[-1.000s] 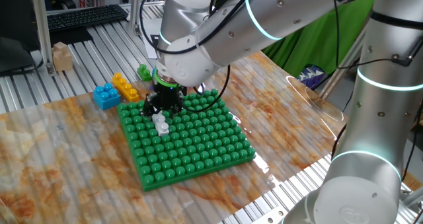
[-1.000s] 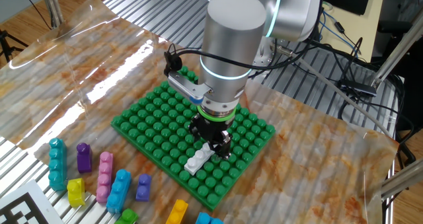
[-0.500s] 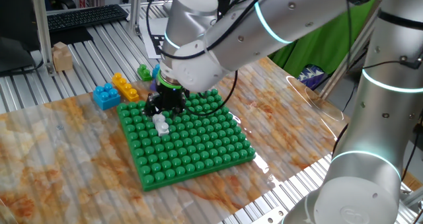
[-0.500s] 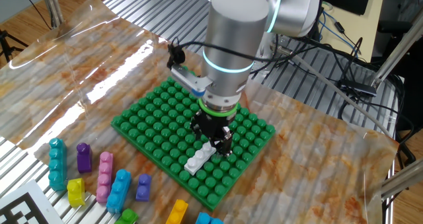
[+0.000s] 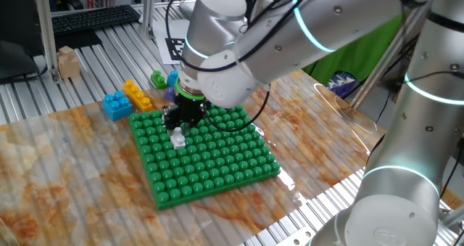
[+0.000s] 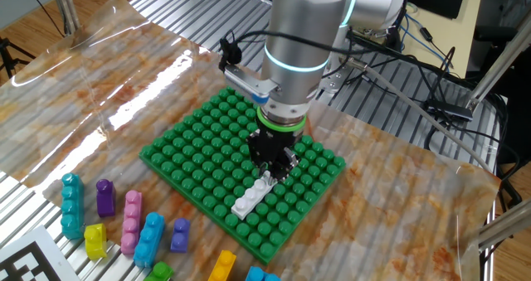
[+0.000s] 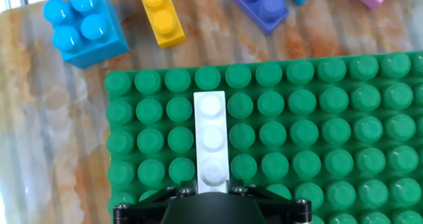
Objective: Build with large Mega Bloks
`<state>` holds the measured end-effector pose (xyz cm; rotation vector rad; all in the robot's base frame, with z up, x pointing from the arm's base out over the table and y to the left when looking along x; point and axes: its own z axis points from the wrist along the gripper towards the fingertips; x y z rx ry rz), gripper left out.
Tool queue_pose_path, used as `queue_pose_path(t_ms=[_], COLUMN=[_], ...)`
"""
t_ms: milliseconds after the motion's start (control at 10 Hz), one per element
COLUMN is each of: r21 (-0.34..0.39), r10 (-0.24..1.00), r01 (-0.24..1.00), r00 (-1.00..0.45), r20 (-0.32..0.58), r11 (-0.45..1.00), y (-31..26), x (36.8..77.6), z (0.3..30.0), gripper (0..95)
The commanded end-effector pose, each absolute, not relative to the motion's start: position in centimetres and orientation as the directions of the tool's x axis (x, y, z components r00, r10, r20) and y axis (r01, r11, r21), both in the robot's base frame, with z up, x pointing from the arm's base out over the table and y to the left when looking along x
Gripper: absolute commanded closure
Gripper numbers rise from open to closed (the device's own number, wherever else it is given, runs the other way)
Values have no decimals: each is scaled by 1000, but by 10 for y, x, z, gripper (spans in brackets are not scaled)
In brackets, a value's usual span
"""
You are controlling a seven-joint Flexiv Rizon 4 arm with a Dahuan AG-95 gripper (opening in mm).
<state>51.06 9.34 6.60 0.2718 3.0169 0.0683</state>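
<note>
1. A white brick (image 6: pixel 253 196) is seated on the green baseplate (image 6: pixel 187 140), near one edge, in a single row of studs; three studs are shown in the hand view.
2. The gripper (image 6: pixel 273 167) is seen at the brick's far end, close above it. Whether the fingers are spread or pinched on it cannot be told, as the tips are hidden in every view.
3. The brick is judged light, stiff and smooth, of hollow plastic. A grip across its long flat sides, near the middle, would likely hold best; the rounded studs would be slippery.
4. It is judged that firm, square downward pressure is needed for seating, since a tilted brick may jam on the studs.
5. Loose bricks counted beside the plate in the other fixed view: one teal (image 6: pixel 71 205), one purple (image 6: pixel 104 197), one pink (image 6: pixel 131 222), one blue (image 6: pixel 150 238), one small yellow (image 6: pixel 94 240), one violet (image 6: pixel 180 234), one orange (image 6: pixel 221 266), partly cut off.
6. A green piece and another blue one are only partly visible at the frame edge.
</note>
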Motion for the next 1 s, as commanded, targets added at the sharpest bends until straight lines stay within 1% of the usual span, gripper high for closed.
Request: queue_pose_path(t_ms=[100, 200, 300, 400, 1000], r21=[54, 52, 54, 67, 66], r10=[180, 180, 187, 201, 188], r01=[176, 175, 182, 195, 182], r00=[-979, -979, -977, -975, -977], r20=[-99, -100, -99, -98, -101], r11=[983, 983, 982, 978, 981], y=[92, 92, 91, 91, 84], x=[513, 515, 520, 523, 537], z=[71, 73, 74, 72, 64], gripper=[760, 760, 950, 950, 950])
